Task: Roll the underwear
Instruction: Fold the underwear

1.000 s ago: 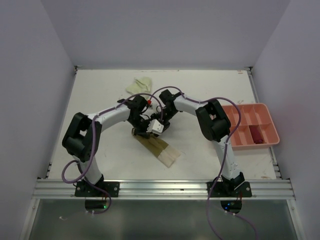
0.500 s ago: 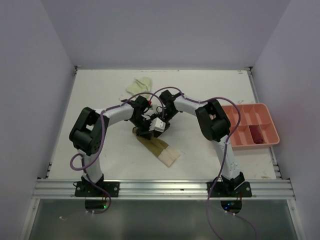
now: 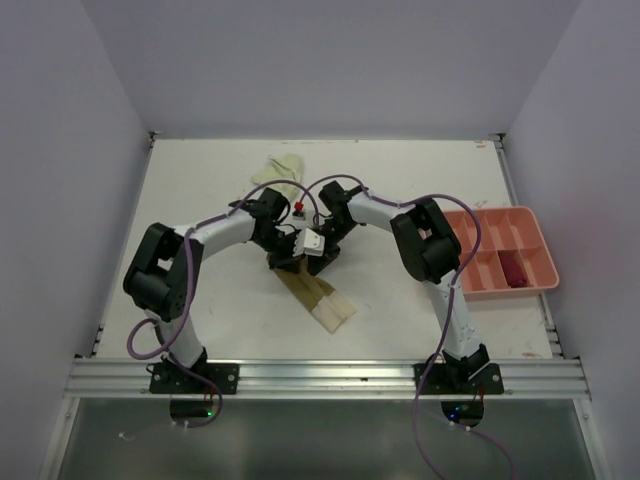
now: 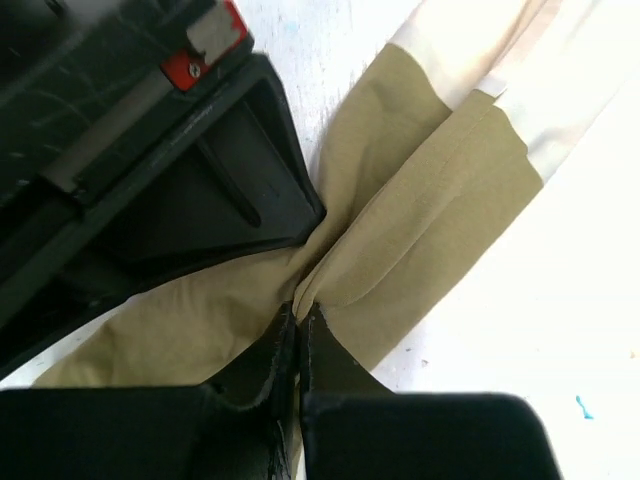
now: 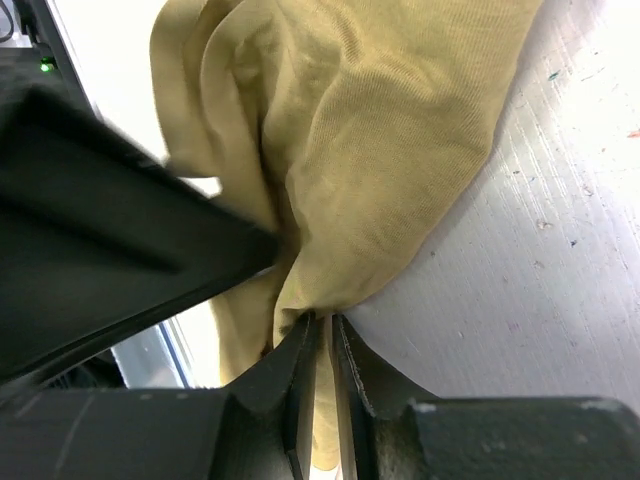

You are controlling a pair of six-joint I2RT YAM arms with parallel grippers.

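Note:
The olive-tan underwear (image 3: 312, 291) lies as a folded strip in the middle of the table, its cream waistband (image 3: 338, 311) toward the near edge. Both grippers meet at its far end. My left gripper (image 3: 284, 260) is shut on a pinched fold of the olive cloth (image 4: 430, 210), its tips at the crease (image 4: 300, 315). Pressed close beside it, my right gripper (image 3: 322, 256) is shut on a bunched edge of the same cloth (image 5: 370, 150), which runs between its jaws (image 5: 322, 325). A pale yellow-green garment (image 3: 278, 170) lies crumpled at the far side.
A salmon-pink compartment tray (image 3: 540, 278) sits at the right edge with a dark red garment (image 3: 514, 268) in one compartment. The right gripper's black body (image 4: 200, 200) fills the upper left of the left wrist view. Walls close in the table on three sides.
The left arm's elbow swung inward and back out. Both grippers kept their hold, and the strip's near end slid slightly to the left.

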